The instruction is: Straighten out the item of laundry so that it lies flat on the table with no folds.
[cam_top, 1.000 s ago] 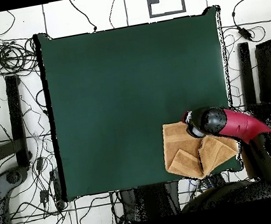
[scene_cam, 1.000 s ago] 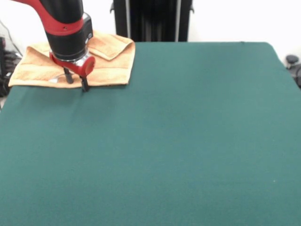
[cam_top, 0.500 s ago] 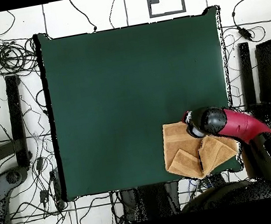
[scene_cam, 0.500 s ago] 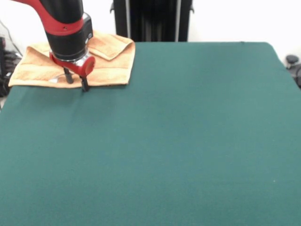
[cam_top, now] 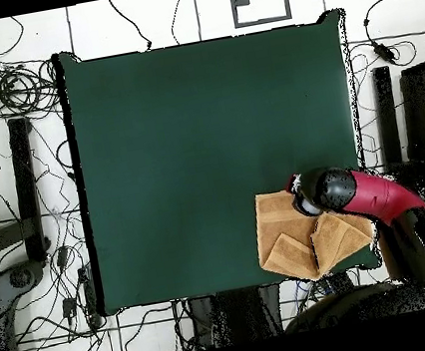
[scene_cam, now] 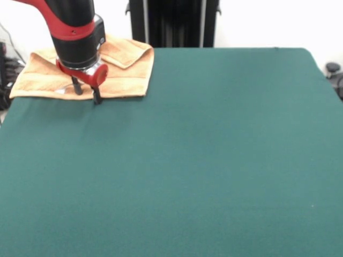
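The orange-tan towel [scene_cam: 126, 69] lies at the far left corner of the dark green table [scene_cam: 203, 160] in the front view, with corners folded over onto itself. In the overhead view the towel [cam_top: 284, 242] lies at the table's [cam_top: 201, 145] bottom right edge, two flaps folded inward. My gripper [scene_cam: 86, 93] hangs over the towel's near edge, fingers [scene_cam: 96, 96] a little apart and pointing down, nothing between them. In the overhead view the arm's wrist [cam_top: 326, 192] covers the gripper.
A black stand [scene_cam: 174, 24] rises behind the table's far edge. Cables [cam_top: 10, 93] and equipment lie on the floor around the table in the overhead view. The towel's left part overhangs the table's edge.
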### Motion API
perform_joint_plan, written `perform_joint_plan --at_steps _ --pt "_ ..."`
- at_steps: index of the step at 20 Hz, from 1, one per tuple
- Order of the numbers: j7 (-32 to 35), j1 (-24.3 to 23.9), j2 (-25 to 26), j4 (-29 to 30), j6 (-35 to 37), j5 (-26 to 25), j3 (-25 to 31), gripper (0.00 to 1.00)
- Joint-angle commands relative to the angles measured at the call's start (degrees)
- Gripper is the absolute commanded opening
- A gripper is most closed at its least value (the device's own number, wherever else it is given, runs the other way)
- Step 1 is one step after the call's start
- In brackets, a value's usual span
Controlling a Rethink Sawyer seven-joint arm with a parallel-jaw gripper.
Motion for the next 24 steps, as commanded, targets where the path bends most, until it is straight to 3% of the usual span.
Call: perform_joint_plan --at_steps 1,10,19,24 --pt "6.4 -1.0 14.8 -4.4 -12.9 -4.3 -1.8 1.00" --pt "10.5 3.3 7.0 0.1 -0.3 0.8 -4.1 1.00" --pt "11.1 6.0 3.1 3.0 5.8 6.1 -4.1 1.00" --pt "11.1 7.0 2.7 3.3 5.8 7.5 -4.7 1.00"
